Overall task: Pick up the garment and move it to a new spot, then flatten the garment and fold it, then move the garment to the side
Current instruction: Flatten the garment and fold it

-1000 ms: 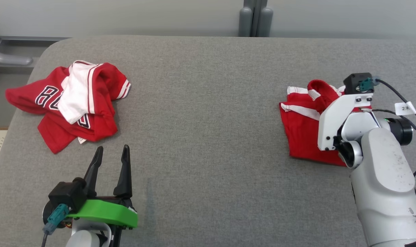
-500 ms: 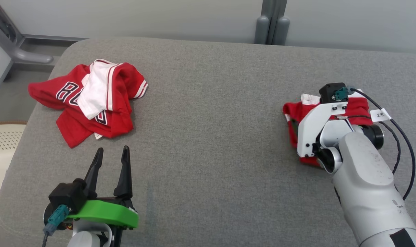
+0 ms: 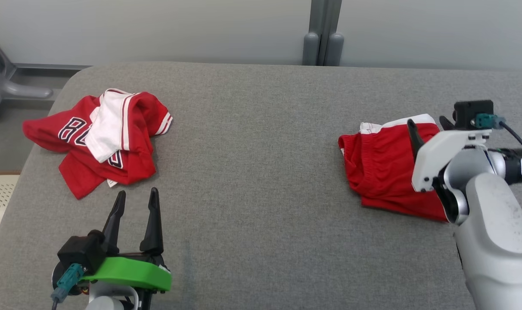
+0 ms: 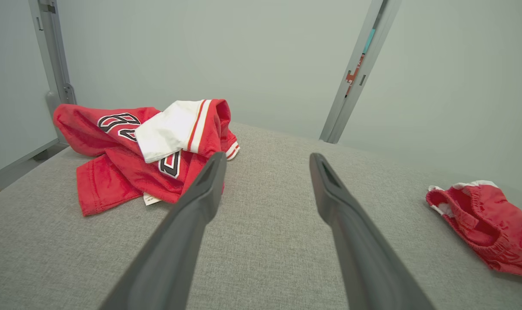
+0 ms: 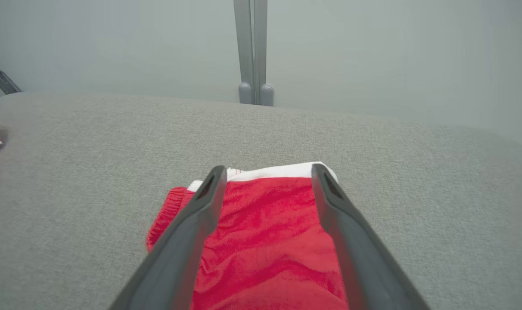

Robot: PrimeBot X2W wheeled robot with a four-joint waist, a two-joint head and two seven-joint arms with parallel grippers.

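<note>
The garment (image 3: 377,168) is a red piece with a white band, lying folded on the right side of the grey padded table (image 3: 261,129). It also appears at the right edge of the left wrist view as the garment (image 4: 480,219). My right gripper (image 3: 425,121) hovers over its right part, open and holding nothing. In the right wrist view the gripper (image 5: 268,168) has its fingers spread above the garment (image 5: 269,241). My left gripper (image 3: 137,193) stands open near the front left, as the spread fingers of the gripper (image 4: 267,156) confirm.
A crumpled red and white jersey (image 3: 101,142) with black lettering lies at the table's back left, just beyond my left gripper; it appears as the jersey (image 4: 127,150) in the left wrist view. A grey post (image 3: 323,43) stands behind the table against the wall.
My right gripper has opened and let go of the garment, which now lies flatter on the table. The head camera has shifted. The left arm has not moved.
</note>
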